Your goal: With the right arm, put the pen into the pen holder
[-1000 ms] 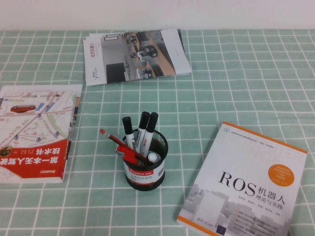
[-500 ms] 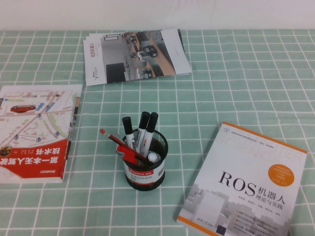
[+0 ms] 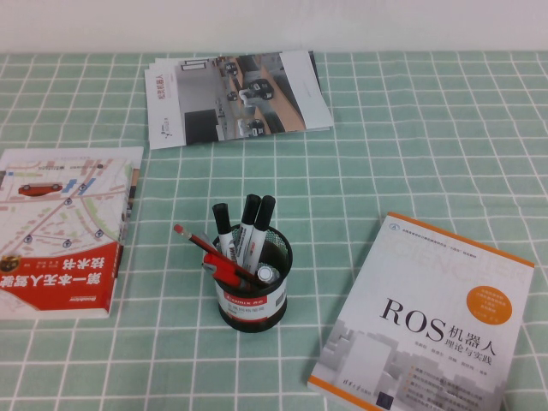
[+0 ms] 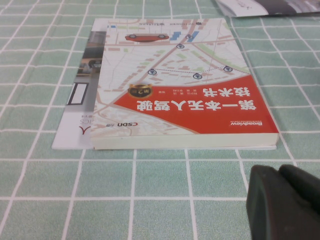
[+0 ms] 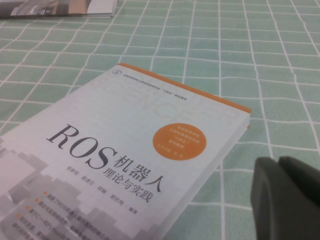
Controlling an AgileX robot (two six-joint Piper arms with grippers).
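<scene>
Bright, even light with faint shadows (softest by the pen holder (image 3: 253,282)); wrist views blur close up

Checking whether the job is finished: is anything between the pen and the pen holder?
Nothing visible. The pen already sits in the pen holder, butt end up, beside black-capped markers and a red pencil. The right gripper, shut, hovers beside the ROS book; the left gripper near the map-cover book.

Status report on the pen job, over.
Left gripper and right gripper shut, parked. Pen butt-up in pen holder. Nothing blocking.
</scene>
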